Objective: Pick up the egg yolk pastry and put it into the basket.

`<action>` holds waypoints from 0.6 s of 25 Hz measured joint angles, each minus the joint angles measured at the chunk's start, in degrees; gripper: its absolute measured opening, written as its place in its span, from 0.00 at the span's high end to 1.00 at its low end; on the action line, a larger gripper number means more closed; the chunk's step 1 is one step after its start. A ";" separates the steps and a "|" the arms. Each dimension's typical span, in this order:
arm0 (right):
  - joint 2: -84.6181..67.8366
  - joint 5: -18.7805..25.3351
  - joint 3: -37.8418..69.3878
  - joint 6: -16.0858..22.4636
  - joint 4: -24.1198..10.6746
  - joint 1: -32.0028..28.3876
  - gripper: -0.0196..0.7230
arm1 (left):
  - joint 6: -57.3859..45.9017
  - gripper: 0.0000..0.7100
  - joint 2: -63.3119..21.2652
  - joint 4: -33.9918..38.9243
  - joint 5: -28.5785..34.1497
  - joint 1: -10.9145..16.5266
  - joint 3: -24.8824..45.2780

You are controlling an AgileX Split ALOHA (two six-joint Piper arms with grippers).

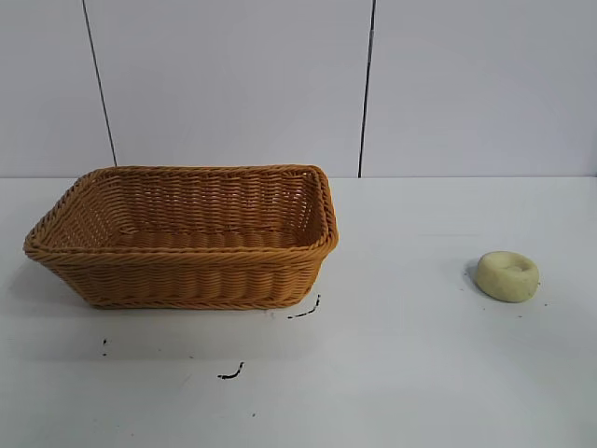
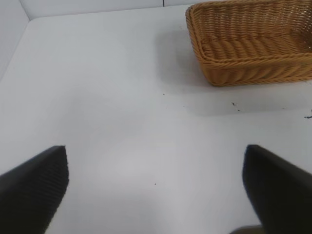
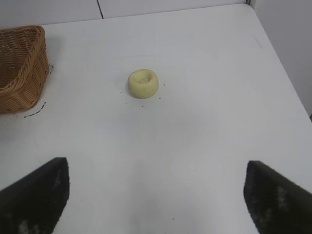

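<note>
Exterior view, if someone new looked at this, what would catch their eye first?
The big orange-tan wicker basket stands out first, empty, on the left half of the white table. Next is the small pale yellow egg yolk pastry, alone on the table well to the basket's right. In the wrist views, the left end effector and right end effector are both open above the table, holding nothing.

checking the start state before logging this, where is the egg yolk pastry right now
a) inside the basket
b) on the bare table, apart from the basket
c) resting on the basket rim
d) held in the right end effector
b: the egg yolk pastry sits on the white table, well clear of the empty wicker basket, and the right end effector is open with nothing between its fingers.
</note>
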 joint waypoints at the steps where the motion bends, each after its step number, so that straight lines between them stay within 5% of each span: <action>1: 0.00 0.00 0.00 0.00 0.00 0.00 0.03 | 0.00 0.02 0.00 0.00 0.00 0.00 0.00; 15: 2.57 0.06 -0.45 0.00 0.00 0.00 0.03 | 0.00 0.02 0.00 0.00 0.00 0.00 0.00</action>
